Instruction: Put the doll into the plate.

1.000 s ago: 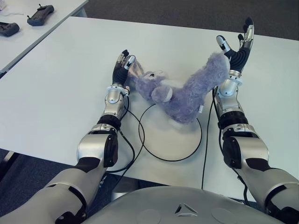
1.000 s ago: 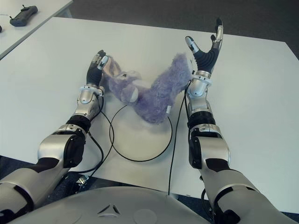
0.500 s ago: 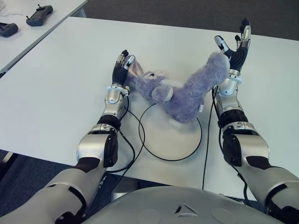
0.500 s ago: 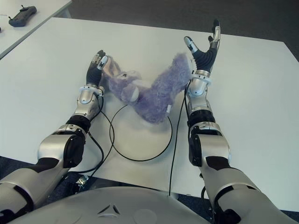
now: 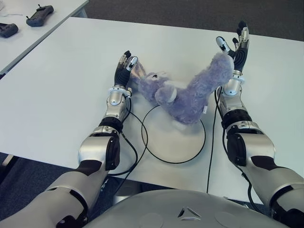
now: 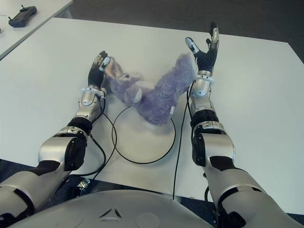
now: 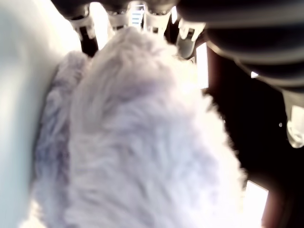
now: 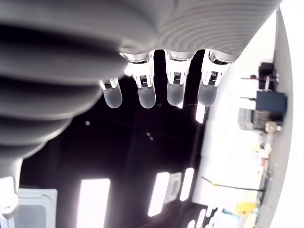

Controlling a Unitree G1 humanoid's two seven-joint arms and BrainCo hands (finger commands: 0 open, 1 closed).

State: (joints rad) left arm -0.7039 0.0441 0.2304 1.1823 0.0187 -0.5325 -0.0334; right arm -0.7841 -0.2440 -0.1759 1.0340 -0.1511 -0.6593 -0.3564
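The purple plush doll [image 5: 183, 95] lies across the far rim of the round plate [image 5: 164, 145], lower body on the plate, head and one raised limb outside it. The left hand [image 5: 124, 66] is pressed against the doll's head end, fingers against the fur; whether it grips cannot be told. The right hand [image 5: 237, 43] stands upright beside the raised limb, fingers spread, holding nothing. All sit on the white table [image 5: 61, 80].
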